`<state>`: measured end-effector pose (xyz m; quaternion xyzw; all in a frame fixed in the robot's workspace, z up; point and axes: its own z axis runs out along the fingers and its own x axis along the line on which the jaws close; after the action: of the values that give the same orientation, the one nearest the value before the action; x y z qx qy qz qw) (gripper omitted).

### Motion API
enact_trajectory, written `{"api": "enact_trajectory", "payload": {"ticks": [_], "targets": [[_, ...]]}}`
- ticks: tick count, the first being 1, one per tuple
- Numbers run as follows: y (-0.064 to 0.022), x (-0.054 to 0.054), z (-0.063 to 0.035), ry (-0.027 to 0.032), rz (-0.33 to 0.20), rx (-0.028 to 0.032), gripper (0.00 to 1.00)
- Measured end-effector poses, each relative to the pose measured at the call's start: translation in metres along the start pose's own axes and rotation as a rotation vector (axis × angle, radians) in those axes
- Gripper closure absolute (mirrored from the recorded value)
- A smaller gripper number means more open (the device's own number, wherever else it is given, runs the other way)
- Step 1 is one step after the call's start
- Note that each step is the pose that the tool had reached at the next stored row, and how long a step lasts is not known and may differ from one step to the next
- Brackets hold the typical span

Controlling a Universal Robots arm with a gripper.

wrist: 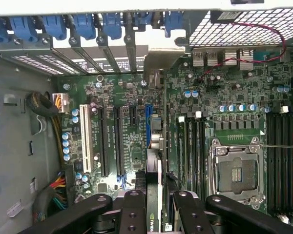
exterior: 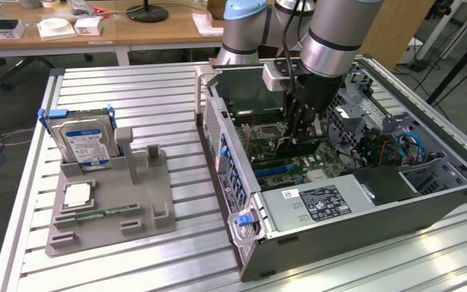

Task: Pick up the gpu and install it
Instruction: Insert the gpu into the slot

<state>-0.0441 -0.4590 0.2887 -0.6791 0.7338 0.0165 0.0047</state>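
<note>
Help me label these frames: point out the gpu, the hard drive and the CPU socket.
gpu (wrist: 154, 209): wrist view, its edge facing the camera.
hard drive (exterior: 87, 145): exterior view, its blue label.
CPU socket (wrist: 234, 173): wrist view, its open centre.

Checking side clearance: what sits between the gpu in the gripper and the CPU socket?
In the wrist view, a bank of long black memory slots runs between the gpu and the CPU socket.

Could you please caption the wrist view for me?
Gripper holding the gpu edge-on over the motherboard inside the computer case.
</note>
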Motion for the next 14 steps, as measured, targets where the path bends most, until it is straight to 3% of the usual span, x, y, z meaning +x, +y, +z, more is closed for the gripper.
{"api": "enact_trajectory", "payload": {"ticks": [5, 10, 14], "targets": [[0.0000, 0.0000, 0.0001, 0.0000, -0.002, 0.0000, 0.74], [-0.0001, 0.0002, 0.0008, 0.0008, -0.063, -0.0017, 0.74], [0.0003, 0.0005, 0.0064, 0.0011, -0.068, -0.0012, 0.74]]}}
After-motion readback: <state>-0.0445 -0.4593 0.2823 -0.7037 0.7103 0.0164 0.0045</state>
